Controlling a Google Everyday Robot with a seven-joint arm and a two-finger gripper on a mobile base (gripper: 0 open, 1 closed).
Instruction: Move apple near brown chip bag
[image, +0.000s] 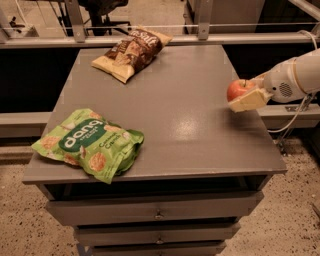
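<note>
The apple is small, round and red, at the right edge of the grey table. My gripper comes in from the right on a white arm and is shut on the apple, holding it a little above the tabletop. One tan finger shows under and in front of the apple. The brown chip bag lies flat at the back of the table, left of centre, far from the apple.
A bright green "dang" bag lies at the front left corner. Drawers are below the tabletop. A metal rail runs behind the table. A cable hangs under the arm at right.
</note>
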